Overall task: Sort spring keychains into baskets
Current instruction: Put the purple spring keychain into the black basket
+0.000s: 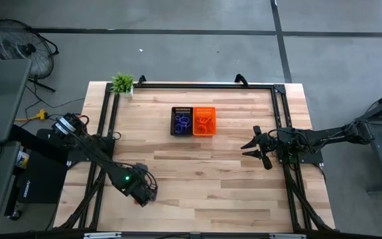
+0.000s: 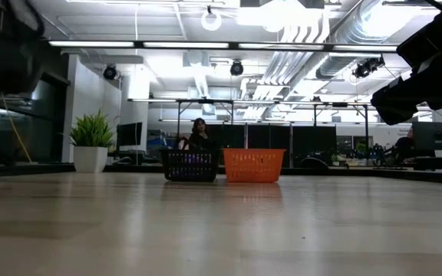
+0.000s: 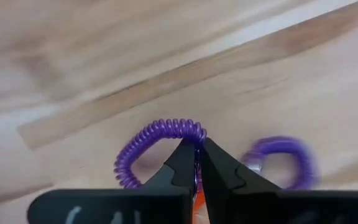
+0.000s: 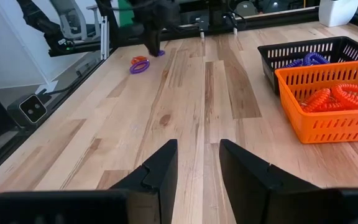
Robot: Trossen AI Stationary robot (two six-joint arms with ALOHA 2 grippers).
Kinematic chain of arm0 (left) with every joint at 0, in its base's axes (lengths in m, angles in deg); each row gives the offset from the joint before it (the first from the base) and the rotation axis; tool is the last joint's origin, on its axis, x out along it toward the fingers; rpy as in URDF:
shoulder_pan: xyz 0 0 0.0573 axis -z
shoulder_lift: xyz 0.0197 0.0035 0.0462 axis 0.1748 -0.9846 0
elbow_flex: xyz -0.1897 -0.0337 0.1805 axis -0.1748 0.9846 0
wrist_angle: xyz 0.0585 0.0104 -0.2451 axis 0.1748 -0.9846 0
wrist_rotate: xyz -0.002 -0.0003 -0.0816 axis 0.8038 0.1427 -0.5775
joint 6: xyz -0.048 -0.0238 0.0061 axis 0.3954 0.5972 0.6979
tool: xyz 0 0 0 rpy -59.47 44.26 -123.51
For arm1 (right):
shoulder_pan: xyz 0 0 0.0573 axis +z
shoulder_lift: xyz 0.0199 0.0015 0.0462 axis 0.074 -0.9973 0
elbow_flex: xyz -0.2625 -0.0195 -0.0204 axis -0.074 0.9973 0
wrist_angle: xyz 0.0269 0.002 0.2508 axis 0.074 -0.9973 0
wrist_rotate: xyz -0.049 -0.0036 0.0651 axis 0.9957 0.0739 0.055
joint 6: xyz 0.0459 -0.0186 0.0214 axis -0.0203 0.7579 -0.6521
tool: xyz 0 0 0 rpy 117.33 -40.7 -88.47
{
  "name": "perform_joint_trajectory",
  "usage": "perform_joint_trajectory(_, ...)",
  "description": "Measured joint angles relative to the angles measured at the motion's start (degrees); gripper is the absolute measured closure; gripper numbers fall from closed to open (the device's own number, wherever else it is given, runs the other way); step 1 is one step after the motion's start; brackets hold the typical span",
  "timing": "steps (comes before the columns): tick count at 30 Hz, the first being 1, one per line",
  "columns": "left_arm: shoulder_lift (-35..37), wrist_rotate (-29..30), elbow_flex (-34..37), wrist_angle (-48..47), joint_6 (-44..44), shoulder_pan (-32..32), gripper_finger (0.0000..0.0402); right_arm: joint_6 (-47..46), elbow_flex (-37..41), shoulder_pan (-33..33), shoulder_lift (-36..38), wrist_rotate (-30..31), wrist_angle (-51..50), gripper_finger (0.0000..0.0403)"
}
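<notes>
My left gripper (image 1: 148,192) stands near the table's front left, pointing down, shut on a purple spring keychain (image 3: 160,134). Another purple keychain (image 3: 278,158) lies on the wood beside it, and a bit of an orange-red one (image 3: 194,200) shows under the fingers. The right wrist view shows them far off, a purple keychain (image 4: 140,67) and an orange-red one (image 4: 138,60). The black basket (image 1: 182,121) holds purple coils and the orange basket (image 1: 204,121) holds orange-red coils; they stand side by side mid-table. My right gripper (image 4: 197,165) waits open at the right edge. My left gripper pinches the purple keychain's coil (image 3: 194,132) between its two fingertips, coming from above and pointing down. The fingers lie across the coil at one spot of the loop, and the rest of the loop curves away to one side. Whether the loop is clear of the table I cannot tell.
A small green potted plant (image 1: 123,83) stands at the table's far left corner. A black frame (image 1: 197,85) runs along the far edge and down both sides. Bare wood lies between the left gripper and the baskets.
</notes>
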Motion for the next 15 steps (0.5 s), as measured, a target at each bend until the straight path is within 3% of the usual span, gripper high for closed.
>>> perform_joint_trajectory(7, 2.96, 9.68, -5.36, -6.39, -12.46, -4.64, 0.0394, 0.01, 0.0, 0.01, 0.0, 0.0, 0.0, 0.0289)
perform_joint_trajectory(15, 3.03, 12.05, -11.35, -10.13, -38.12, -14.27, 0.0393, 0.01, 0.0, 0.0, 0.0, -0.02, 0.0, 0.0289)
